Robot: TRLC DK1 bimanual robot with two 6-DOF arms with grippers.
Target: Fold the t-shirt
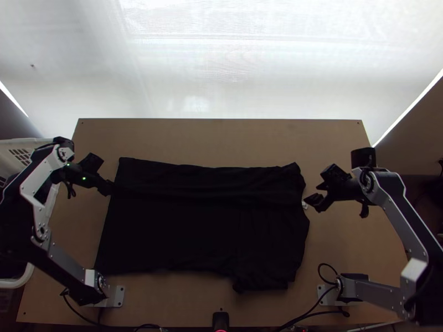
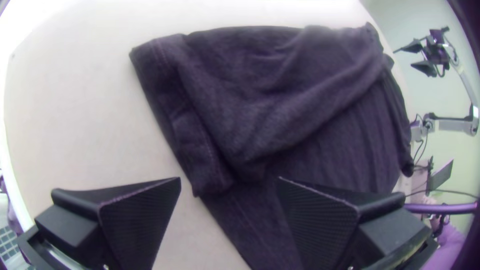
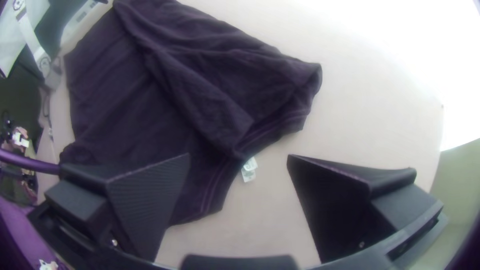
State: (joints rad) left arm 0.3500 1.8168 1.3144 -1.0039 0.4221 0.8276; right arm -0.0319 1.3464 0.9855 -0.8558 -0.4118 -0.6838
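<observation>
My left pincer point(image 2: 229, 178) and right pincer point(image 3: 238, 155): both spread, gripping nothing. Shirt point(image 1: 199, 227) between them, hem point(image 2: 172, 107) by left, collar point(image 3: 212, 187) by right; one side folded inward, likely for narrowing.

White basket point(image 1: 10, 145) by wooden table point(image 1: 221, 143)

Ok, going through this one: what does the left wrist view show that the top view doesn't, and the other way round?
From the left wrist view: the pale stitching along the hem, and the fine ribbing on the inner faces of the left hand.

From the top view: the small white tag beside the collar, and the left arm's base on the table.

In both: the dark t-shirt with its far side folded over, the open right hand and the basket.
</observation>
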